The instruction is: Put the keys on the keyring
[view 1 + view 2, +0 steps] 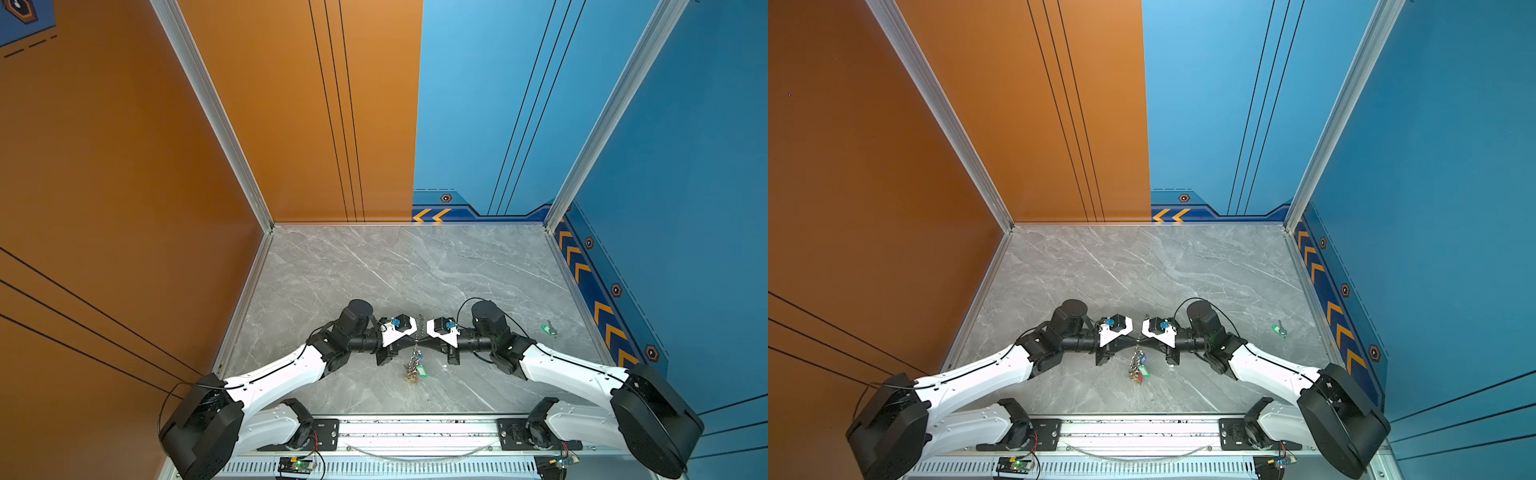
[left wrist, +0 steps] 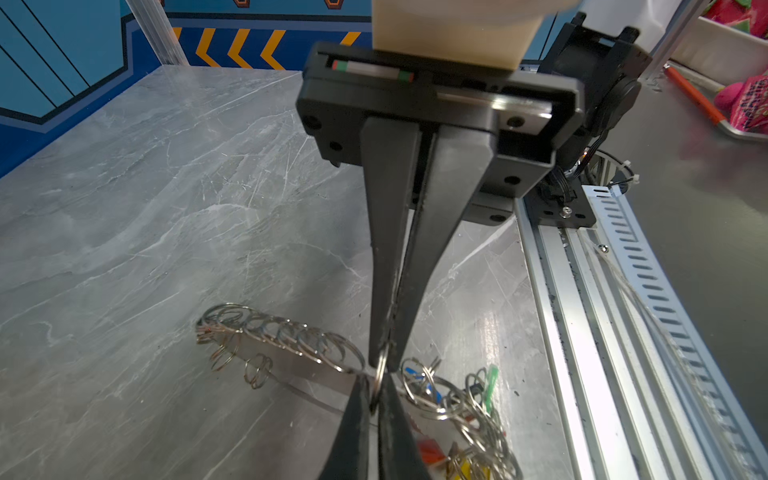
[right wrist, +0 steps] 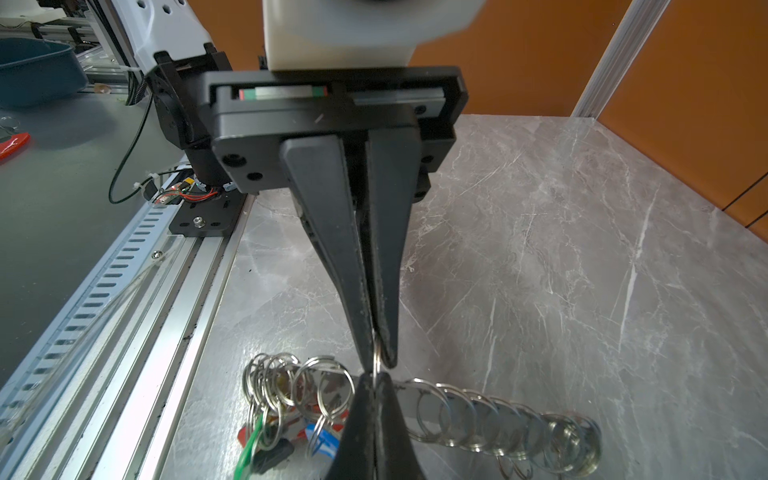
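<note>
Left wrist view gives me the clearest look. The left gripper (image 2: 375, 383) has its two dark fingers drawn together on one small silver ring (image 2: 377, 388) at the edge of the keyring (image 2: 291, 359). The right gripper (image 2: 384, 360) comes in from the opposite side, tip to tip with it, pinching that same ring. The right wrist view shows me the same thing mirrored: on each gripper only the thin wire of the ring sits between the fingers. So I count both grippers as closed on the keyring, each holding it by that ring.

In both top views the two grippers meet above the table (image 1: 374, 270), about midway between its left and right edges and nearer the front edge, where the arm bases stand. The keyring shows edge-on, like a chain, crossing the meeting point, with one end toward the back edge and the other toward the front edge. At the front end the keys (image 1: 418, 370) are bunched among the rings, and I can make out green, blue, red and yellow tags. Whether that bunch rests on the table or hangs just clear of it I cannot tell.

A loose green-tagged key (image 1: 549, 330) lies on the table near the right edge, well apart from both grippers.
</note>
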`<move>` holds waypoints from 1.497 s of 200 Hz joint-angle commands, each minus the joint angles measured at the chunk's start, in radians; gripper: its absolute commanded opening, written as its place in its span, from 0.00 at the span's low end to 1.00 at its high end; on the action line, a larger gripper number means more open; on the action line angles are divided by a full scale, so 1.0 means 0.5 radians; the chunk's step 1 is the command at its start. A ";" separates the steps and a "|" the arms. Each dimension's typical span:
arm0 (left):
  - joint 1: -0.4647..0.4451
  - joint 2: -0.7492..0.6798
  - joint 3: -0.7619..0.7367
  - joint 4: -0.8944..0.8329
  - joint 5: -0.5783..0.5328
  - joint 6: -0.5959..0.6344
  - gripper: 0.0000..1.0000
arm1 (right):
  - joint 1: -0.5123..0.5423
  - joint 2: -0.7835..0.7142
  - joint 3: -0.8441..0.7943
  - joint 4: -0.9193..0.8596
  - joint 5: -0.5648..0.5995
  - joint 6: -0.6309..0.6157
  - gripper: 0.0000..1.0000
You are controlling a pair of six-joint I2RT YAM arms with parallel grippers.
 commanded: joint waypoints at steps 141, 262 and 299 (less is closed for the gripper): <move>0.034 -0.095 -0.008 0.142 0.003 -0.076 0.20 | -0.069 -0.145 -0.079 0.298 -0.164 0.162 0.00; 0.049 -0.045 0.031 0.141 0.082 -0.119 0.02 | -0.060 -0.093 -0.067 0.338 -0.145 0.168 0.00; 0.065 -0.083 -0.006 0.233 0.039 -0.161 0.00 | -0.068 -0.168 -0.098 0.323 -0.054 0.175 0.26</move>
